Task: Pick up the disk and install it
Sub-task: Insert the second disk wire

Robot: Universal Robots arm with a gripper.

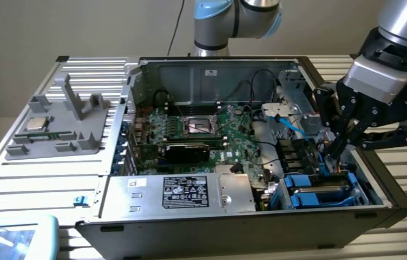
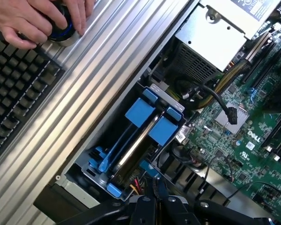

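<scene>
Blue-framed disk [image 2: 140, 136] sits in its bay; closed pincer [image 2: 154, 194] (empty) above it should press squarely.

The blue-framed disk [image 2: 139, 136] sits slotted on edge in the case's drive bay.

The bright blue plastic carrier [image 2: 145, 123] frames the silver-grey metal disk [image 2: 136, 149] in its bay, blue against the black steel computer case [image 1: 261, 230]. Beside that bay lies the green circuit motherboard [image 1: 203, 132], speckled with black chips. The big silver box [image 1: 182, 192] bears a black label with white print. The ribbed silver metal worktop [image 1: 37, 173] carries a plain grey plastic fixture [image 1: 63, 127]. The hand [image 2: 155, 196] is black.
</scene>
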